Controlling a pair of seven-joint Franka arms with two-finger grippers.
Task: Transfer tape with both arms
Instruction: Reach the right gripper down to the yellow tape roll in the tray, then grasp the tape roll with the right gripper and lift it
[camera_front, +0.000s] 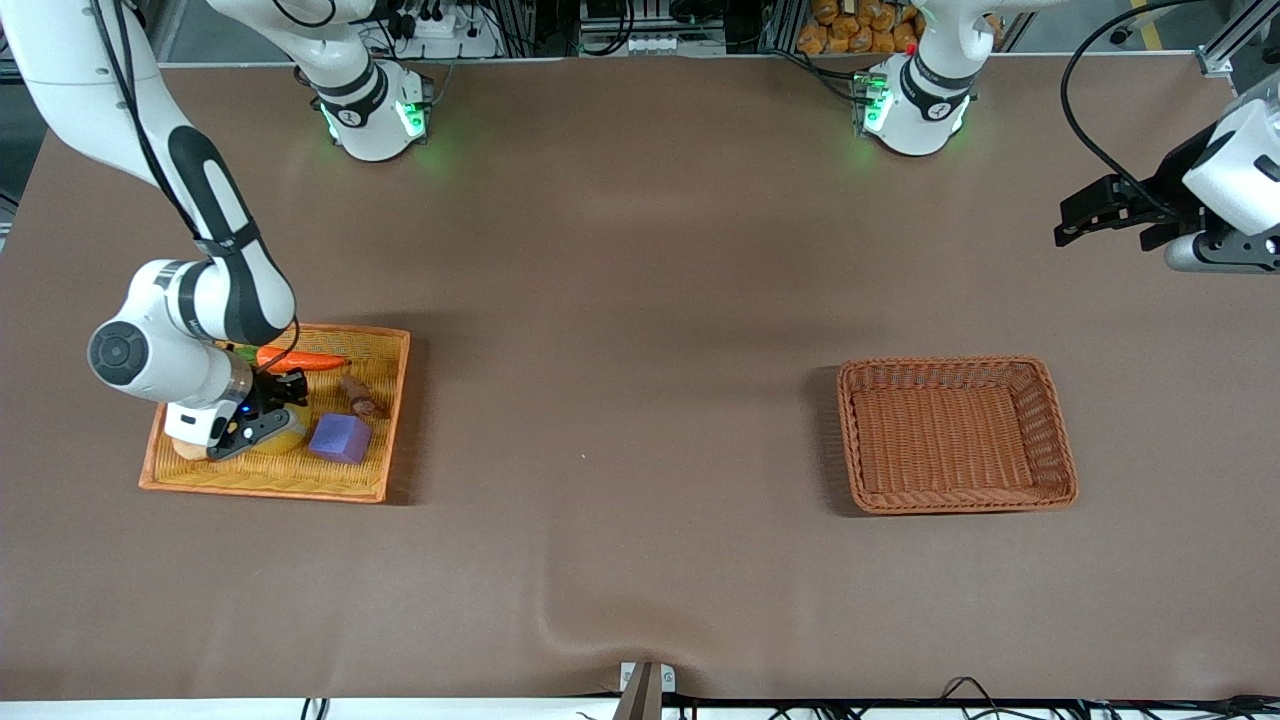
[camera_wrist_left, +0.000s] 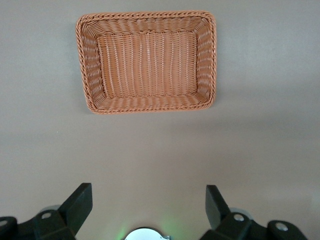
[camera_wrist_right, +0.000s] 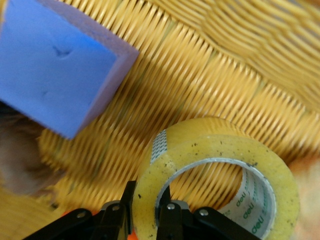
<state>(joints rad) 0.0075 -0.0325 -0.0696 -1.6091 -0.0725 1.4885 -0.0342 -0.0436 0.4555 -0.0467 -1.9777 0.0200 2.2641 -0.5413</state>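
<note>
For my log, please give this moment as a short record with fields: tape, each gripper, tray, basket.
tape: yellowish roll on the yellow tray, beside the purple cube
right gripper: low in the tray, fingers shut on the tape's wall, one finger inside the hole
left gripper: open, holding nothing, waiting high at the left arm's end of the table
tray also holds: a toy carrot
basket: brown wicker, nothing in it

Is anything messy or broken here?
Nothing looks broken or spilled. The tape has dark specks on its yellow side, held by the right gripper over the yellow tray, beside the purple cube. The left gripper waits, open, while the brown basket holds nothing.
</note>
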